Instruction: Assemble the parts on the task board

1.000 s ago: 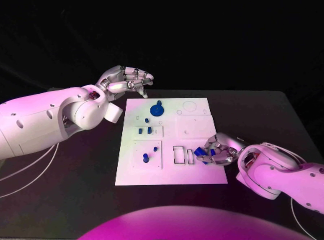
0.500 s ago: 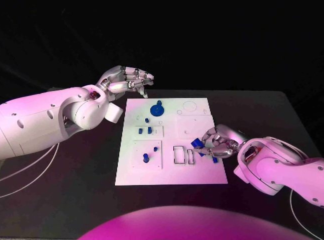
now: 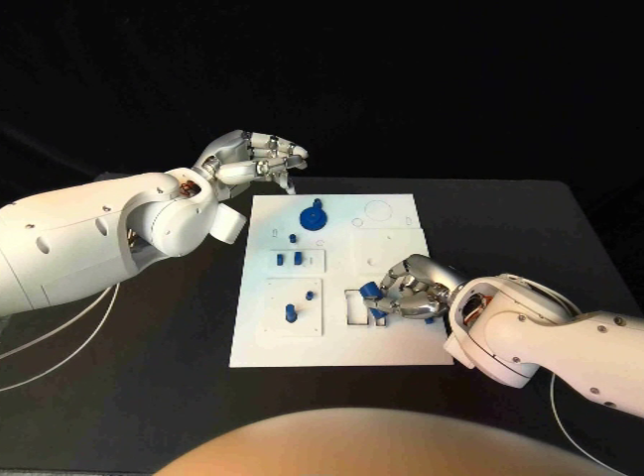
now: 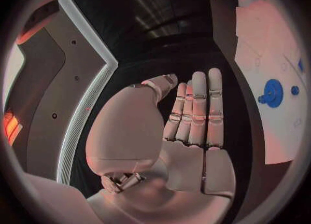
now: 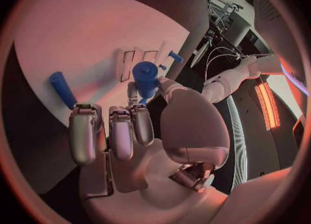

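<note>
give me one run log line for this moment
left hand: open, raised beyond task board | right hand: holds blue part over board's near-right slots | blue disc: on board's far side

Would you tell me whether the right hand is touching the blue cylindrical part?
Touching. The right wrist view shows the right hand pinching the blue cylindrical part between thumb and fingertips, over the task board.

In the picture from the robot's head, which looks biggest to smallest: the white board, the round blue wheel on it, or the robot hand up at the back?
1. White board.
2. Left robot hand, though it is raised nearer the camera.
3. Blue wheel.
</note>
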Controlling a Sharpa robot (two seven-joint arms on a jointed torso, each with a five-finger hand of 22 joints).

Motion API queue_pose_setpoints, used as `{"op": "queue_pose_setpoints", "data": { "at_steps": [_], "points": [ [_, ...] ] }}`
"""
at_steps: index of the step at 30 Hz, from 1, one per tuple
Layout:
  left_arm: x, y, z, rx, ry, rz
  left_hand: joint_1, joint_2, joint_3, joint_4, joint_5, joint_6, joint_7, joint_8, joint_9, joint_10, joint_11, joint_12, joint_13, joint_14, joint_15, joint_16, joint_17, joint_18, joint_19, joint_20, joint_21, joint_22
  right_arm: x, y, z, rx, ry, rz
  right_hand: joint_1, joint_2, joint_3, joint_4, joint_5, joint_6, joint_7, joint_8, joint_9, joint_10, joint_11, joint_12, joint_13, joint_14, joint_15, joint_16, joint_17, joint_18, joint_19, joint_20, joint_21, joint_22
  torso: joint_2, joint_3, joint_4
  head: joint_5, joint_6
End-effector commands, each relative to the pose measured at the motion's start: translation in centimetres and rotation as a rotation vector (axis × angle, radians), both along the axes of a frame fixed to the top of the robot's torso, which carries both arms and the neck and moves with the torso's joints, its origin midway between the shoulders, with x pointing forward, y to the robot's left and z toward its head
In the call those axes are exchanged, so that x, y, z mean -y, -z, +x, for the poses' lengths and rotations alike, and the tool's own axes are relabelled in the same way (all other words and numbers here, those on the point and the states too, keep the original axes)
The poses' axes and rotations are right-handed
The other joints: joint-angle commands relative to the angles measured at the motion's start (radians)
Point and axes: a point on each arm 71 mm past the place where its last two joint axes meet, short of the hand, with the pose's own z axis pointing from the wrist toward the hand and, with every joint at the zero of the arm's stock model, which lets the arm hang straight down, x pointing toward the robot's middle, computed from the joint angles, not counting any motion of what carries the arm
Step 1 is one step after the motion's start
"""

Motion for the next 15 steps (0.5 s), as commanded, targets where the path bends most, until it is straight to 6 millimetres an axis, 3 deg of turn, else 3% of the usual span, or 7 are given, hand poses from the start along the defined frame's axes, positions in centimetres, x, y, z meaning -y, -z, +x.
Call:
{"op": "queue_pose_setpoints", "data": {
  "at_steps": [1, 15],
  "points": [
    [0.3, -0.1, -0.1, 0.004, 0.020, -0.009, -0.013, -0.001, -0.004, 0.001, 0.005, -0.005, 0.000, -0.005, 0.001, -0.006, 0.000, -0.005, -0.001, -0.006, 0.003, -0.001, 0.001, 0.012, -0.001, 0.008, -0.005, -0.001, -0.5, 0.5, -0.2, -0.046, -0.032, -0.020, -0.020, -0.004, -0.002, 0.010, -0.009, 0.035, -0.025, 0.038, 0.058, -0.001, -0.009, -0.006, 0.097, 0.104, -0.010, 0.003, 0.262, -0.017, 0.073, -0.008, 0.002, 0.178, -0.001, 0.0010, -0.0010, 0.003, 0.000],
    [0.3, -0.1, -0.1, 0.004, 0.023, -0.009, -0.013, -0.001, -0.004, 0.001, 0.005, -0.005, 0.000, -0.005, 0.001, -0.006, 0.000, -0.005, -0.001, -0.006, 0.003, -0.001, 0.001, 0.012, -0.001, 0.008, -0.005, -0.001, -1.5, 0.9, 0.3, -0.027, -0.048, -0.046, -0.045, -0.007, -0.012, 0.028, -0.027, 0.051, -0.034, 0.062, 0.080, -0.002, -0.016, -0.010, 0.095, 0.104, -0.015, 0.003, 0.260, -0.016, 0.073, -0.012, -0.001, 0.178, 0.000, 0.0012, -0.0005, 0.001, 0.000]
  ]
}}
